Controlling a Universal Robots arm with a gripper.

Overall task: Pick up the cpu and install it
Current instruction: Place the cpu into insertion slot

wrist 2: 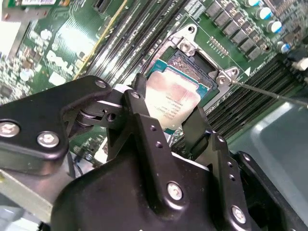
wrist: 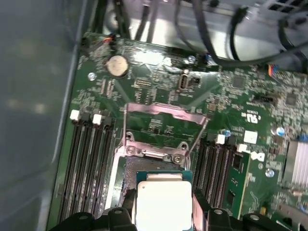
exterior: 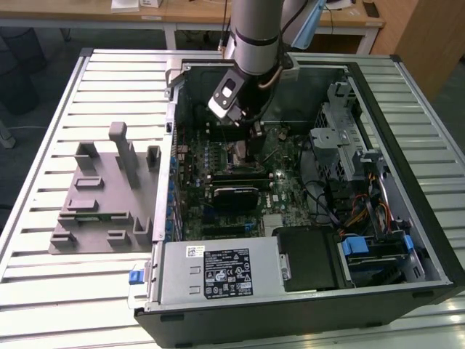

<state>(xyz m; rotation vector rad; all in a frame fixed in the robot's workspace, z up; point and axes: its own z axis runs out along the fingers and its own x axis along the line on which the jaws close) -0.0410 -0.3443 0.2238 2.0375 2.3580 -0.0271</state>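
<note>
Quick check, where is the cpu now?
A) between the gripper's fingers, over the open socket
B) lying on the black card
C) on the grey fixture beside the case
A: in the second wrist view the cpu sits between the fingers of the gripper, over the open socket.

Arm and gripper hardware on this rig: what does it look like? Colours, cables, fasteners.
The arm is a silver-grey tube ending in a black wrist. A white-faced camera module is mounted there, and thin cables loop beside it. The gripper is matte black, with two linkage fingers that have small holes and are joined by silver screws.
</note>
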